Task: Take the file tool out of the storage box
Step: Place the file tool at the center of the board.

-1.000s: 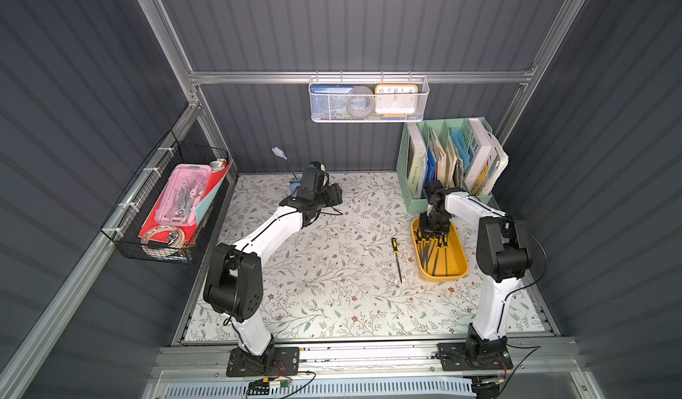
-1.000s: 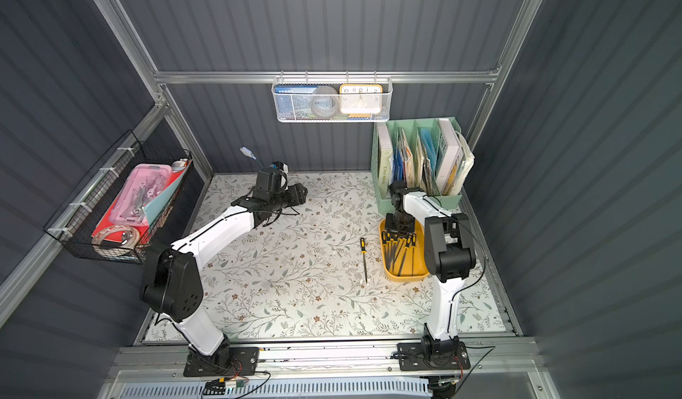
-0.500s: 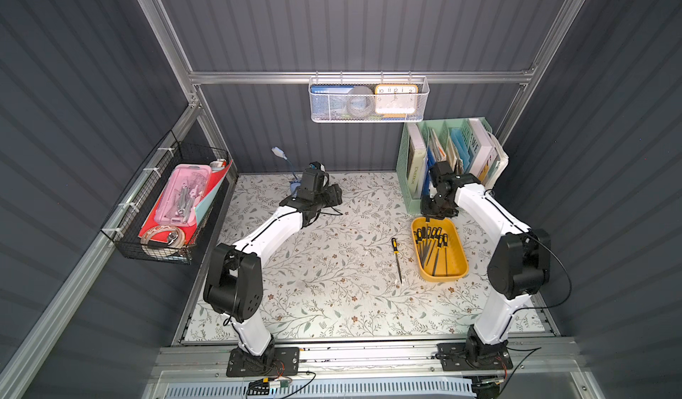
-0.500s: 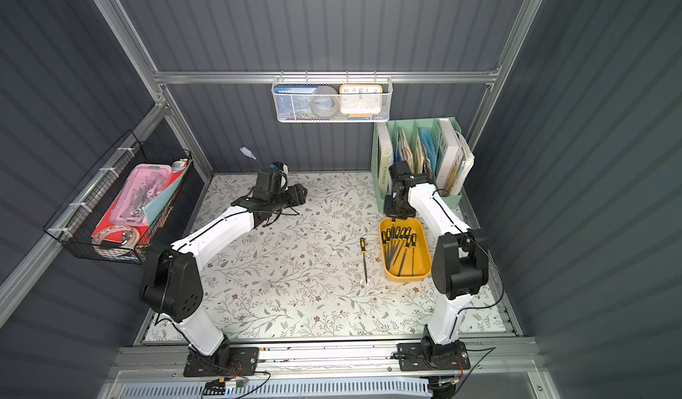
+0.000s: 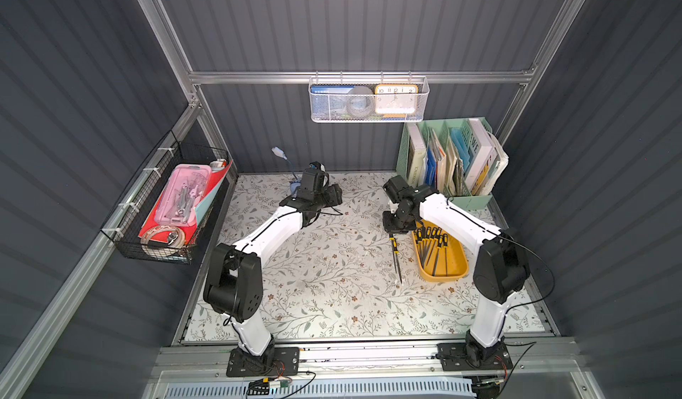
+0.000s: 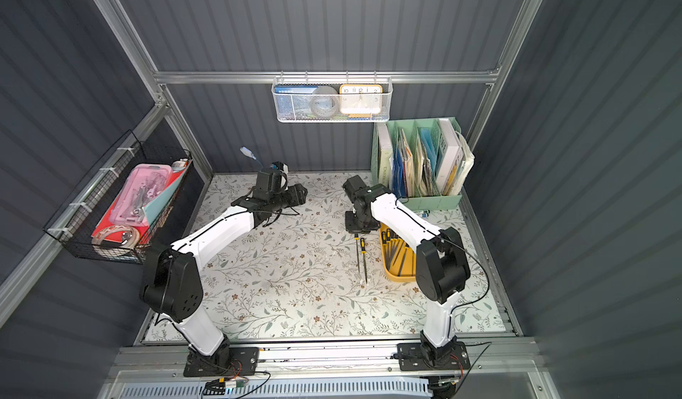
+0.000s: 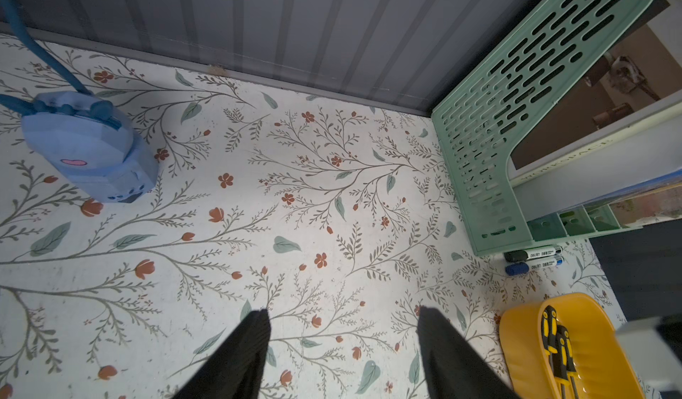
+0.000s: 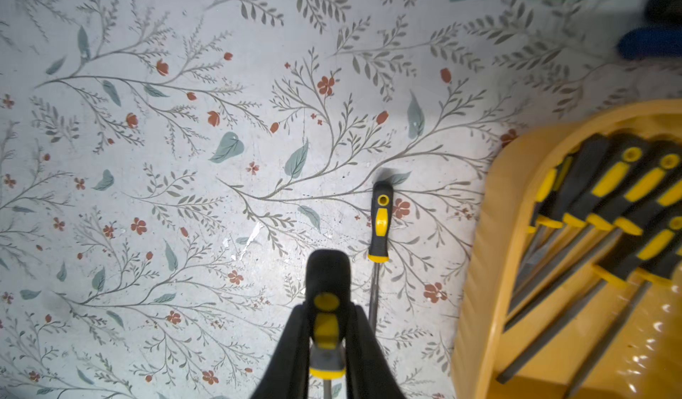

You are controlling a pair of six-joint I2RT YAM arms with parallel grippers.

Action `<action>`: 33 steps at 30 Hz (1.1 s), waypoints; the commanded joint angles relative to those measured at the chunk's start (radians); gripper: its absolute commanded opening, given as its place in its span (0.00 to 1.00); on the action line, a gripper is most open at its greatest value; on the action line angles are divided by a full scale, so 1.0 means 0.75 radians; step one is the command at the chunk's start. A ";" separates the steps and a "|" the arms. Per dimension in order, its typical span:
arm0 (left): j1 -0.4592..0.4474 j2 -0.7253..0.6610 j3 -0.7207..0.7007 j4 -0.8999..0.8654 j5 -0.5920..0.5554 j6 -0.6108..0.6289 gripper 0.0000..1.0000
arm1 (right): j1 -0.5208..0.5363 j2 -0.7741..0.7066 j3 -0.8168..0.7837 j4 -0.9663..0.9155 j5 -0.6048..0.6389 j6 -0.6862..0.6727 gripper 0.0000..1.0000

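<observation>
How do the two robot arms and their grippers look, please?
Both the left arm and right arm have white rounded links, bulky black joints and a thin black cable outside. The left gripper and right gripper have black, tapering fingers.

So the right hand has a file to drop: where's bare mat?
Bare: the middle of the mat, between the left arm and the file lying there, and the front strip by the rail. Crowded: back right, around storage box, markers, organiser.
</observation>
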 commanded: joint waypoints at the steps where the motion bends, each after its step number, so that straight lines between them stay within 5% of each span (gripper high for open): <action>1: 0.005 -0.050 -0.015 0.001 0.000 -0.008 0.69 | 0.013 0.033 -0.054 0.051 -0.011 0.074 0.07; 24: 0.005 -0.047 -0.035 0.011 -0.002 -0.018 0.69 | 0.021 0.222 -0.121 0.126 0.000 0.099 0.07; 33: 0.005 -0.058 -0.031 -0.004 -0.013 -0.020 0.69 | 0.022 0.264 -0.105 0.123 0.000 0.095 0.18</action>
